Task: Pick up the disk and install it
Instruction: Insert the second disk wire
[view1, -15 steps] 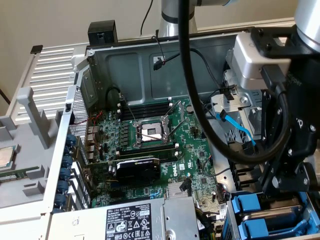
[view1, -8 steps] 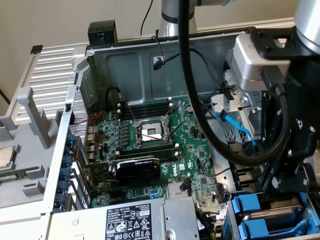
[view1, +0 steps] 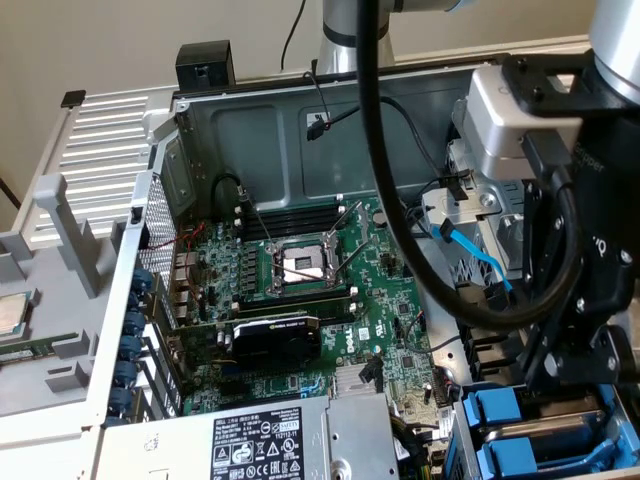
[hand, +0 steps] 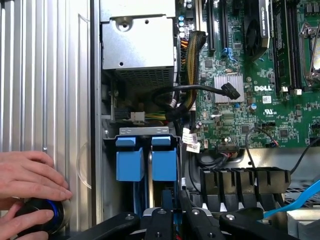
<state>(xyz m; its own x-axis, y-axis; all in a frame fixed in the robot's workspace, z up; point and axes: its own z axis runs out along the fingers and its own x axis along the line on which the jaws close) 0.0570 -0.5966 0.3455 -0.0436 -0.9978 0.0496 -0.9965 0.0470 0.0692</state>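
The disk (hand: 164, 162) lies in the drive cage with its bright blue front beside a second blue carrier (hand: 129, 161). A blue strip of its frame runs back between my black fingers (hand: 161, 220). My gripper (hand: 180, 221) is shut narrowly on that strip. In the exterior view my gripper (view1: 556, 388) hangs low over the cage at the exterior view's lower right. The disk's silver, labelled face (view1: 566, 425) shows just under it, between blue carrier fronts (view1: 497, 410).
A person's hand (hand: 30, 175) rests on a black knob with a blue ring (hand: 37, 216) on the ribbed side panel. The green motherboard (view1: 300, 300), power supply (hand: 137, 42), black cables and a light blue cable (view1: 480, 255) crowd the open case around the cage.
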